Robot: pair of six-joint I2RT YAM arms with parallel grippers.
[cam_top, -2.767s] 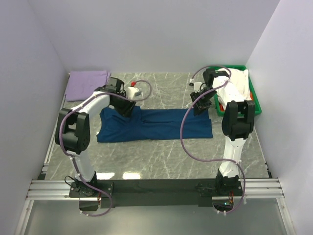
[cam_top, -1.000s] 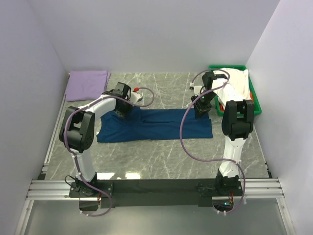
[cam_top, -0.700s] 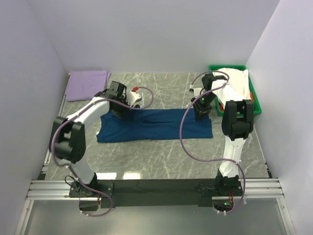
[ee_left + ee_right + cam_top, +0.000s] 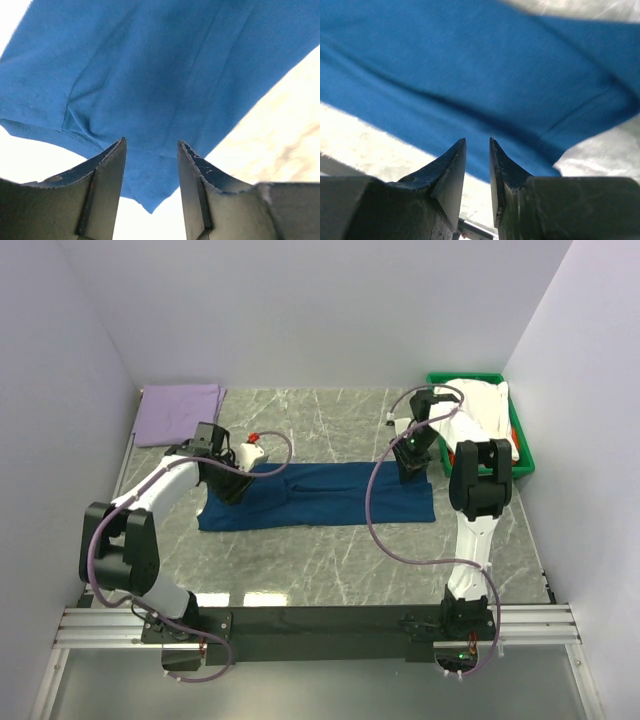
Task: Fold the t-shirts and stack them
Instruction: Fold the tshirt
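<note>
1. Risk of a lopsided grab: left gripper [image 4: 232, 490] about half open over the left end of the navy tee [image 4: 320, 495], right gripper [image 4: 410, 468] narrowed to a slit over the far edge of the right end; no cloth between either pair of jaws in the wrist views; likely to take uneven bites if closed from such different openings.
2. Risk of catching only the top layer: apparently already doubled into a band, with a hem and creases plain in the left wrist view; would leave the lower layer to sag out and undo the fold on lifting.
3. Risk of dragging instead of lifting: soft cloth on a smooth table [image 4: 330, 560]; would skew the band given any lag between the arms.
4. Position: flat on the middle of the table, between the two grippers; well apart from the lavender tee [image 4: 178, 412] at the far left corner and from the white tee [image 4: 480, 400] heaped in the green bin [image 4: 522, 455] at far right.
5. Orientation: long axis left to right, roughly parallel to the near edge; left end wider and flared, perhaps the sleeves, though cannot tell for certain; right end square-cut.
</note>
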